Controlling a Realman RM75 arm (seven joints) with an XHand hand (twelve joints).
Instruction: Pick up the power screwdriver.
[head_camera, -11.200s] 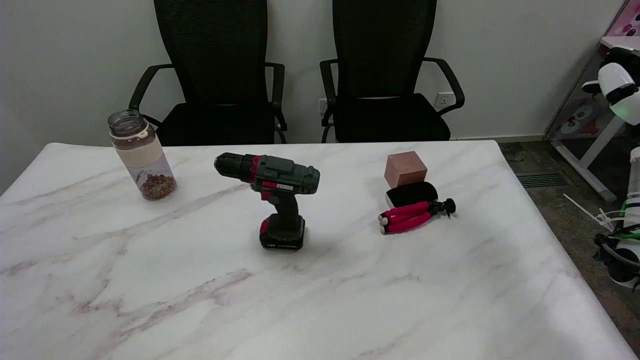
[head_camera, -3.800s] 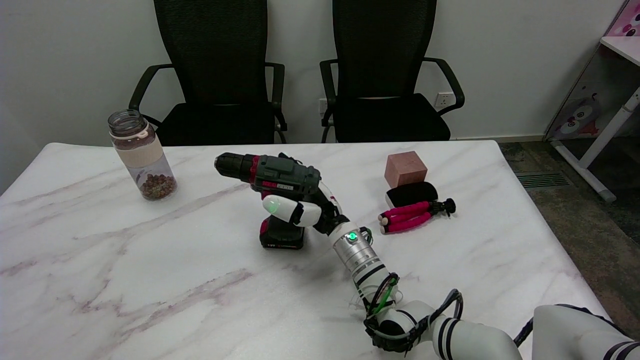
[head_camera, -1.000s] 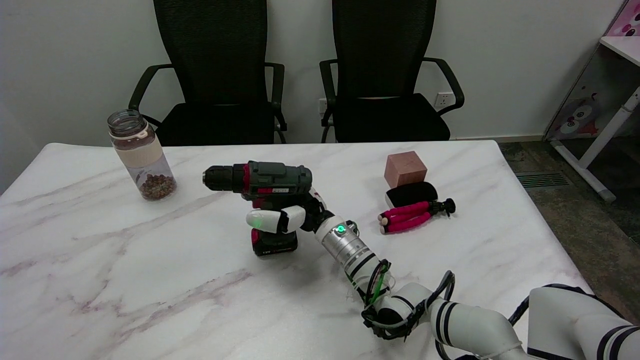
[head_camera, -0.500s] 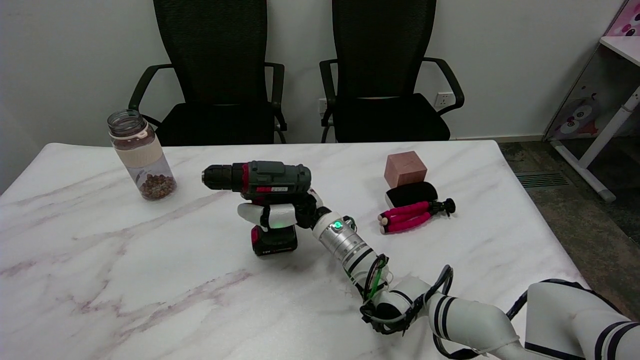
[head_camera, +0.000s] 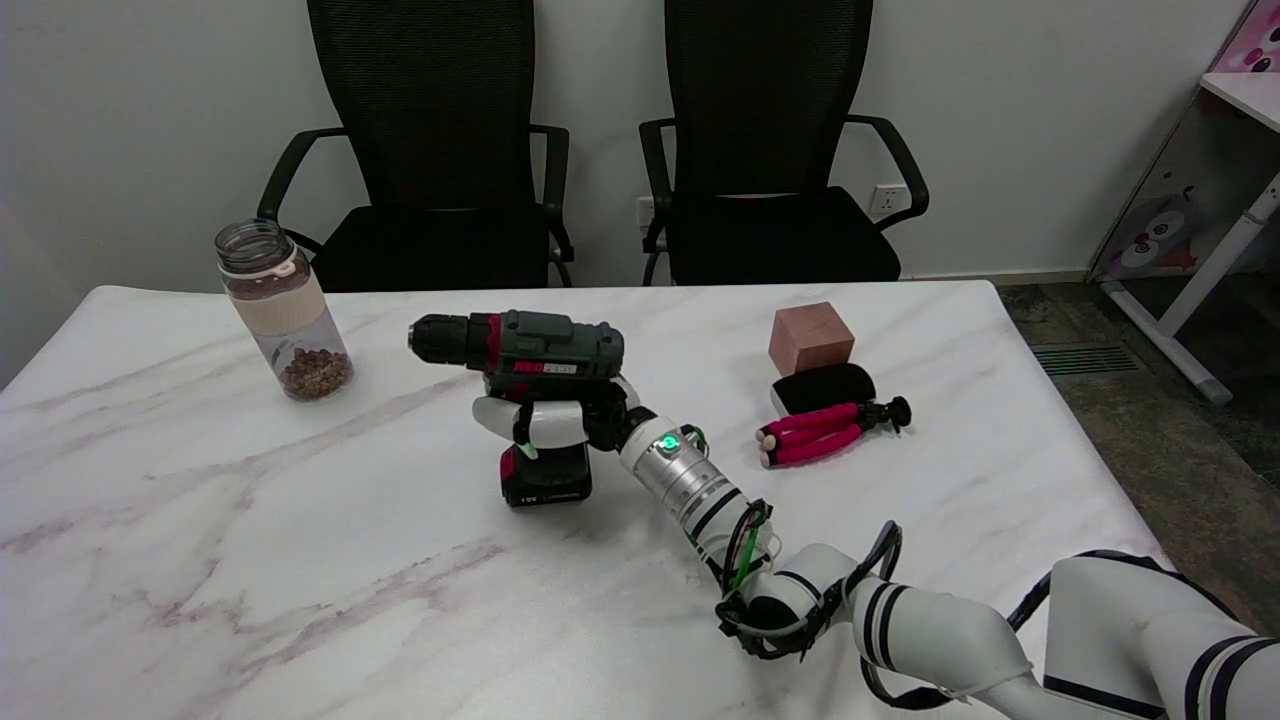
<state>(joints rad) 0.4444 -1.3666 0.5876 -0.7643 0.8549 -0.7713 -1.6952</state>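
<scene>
One dark green and black power screwdriver with red trim (head_camera: 530, 370) is held upright by its grip near the middle of the white marble-patterned table (head_camera: 200, 560), its chuck pointed toward the table's left edge. The black-and-white right hand (head_camera: 555, 418) is wrapped around the handle, fingers (head_camera: 515, 420) closed across the front of it just above the black and red battery base; whether the base is touching the tabletop cannot be told. The white arm with a silver wrist and a green light is stretched in from the table's near right corner. Toward the far left corner a clear plastic bottle with a beige band and brown pellets inside (head_camera: 280, 310) is stood. Toward the far right, a pinkish-brown cube (head_camera: 810, 338), a black oval pad (head_camera: 822, 386) and a small pink-legged tripod (head_camera: 825, 430) are grouped closely together.
</scene>
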